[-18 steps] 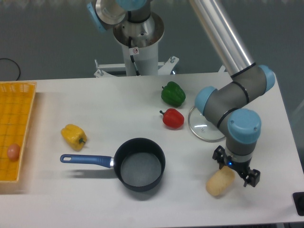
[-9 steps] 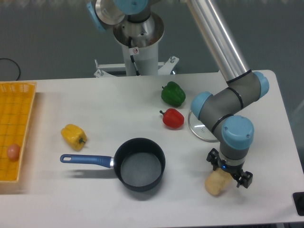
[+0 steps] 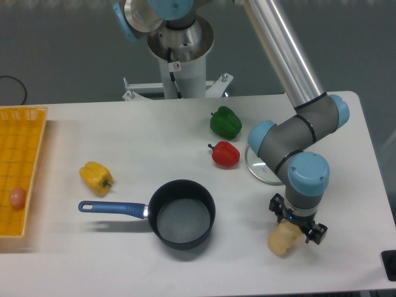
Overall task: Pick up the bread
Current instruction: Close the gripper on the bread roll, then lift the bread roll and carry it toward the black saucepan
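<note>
- Straddling the bread [image 3: 281, 241], the gripper [image 3: 296, 226] points down at the front right of the table [image 3: 142, 130], its 2 fingers set either side of the loaf's upper end; whether they press on it cannot be told from this view.
- The bread is a pale tan oblong loaf lying tilted near the table's front edge, to the right of the pot [image 3: 181, 215].
- The pot is dark, with a blue handle pointing left, and sits near the middle front of the table.
- A glass lid [image 3: 263, 168] lies flat behind the gripper, partly hidden by the arm's grey and blue joints.
- A red pepper [image 3: 226, 154] sits just left of the lid, and a green pepper [image 3: 225, 122] lies just behind the red 1.
- A yellow pepper [image 3: 96, 177] rests well apart on the left half of the table.
- A yellow basket [image 3: 21, 167] stands at the left edge with 1 egg [image 3: 17, 198] inside.
</note>
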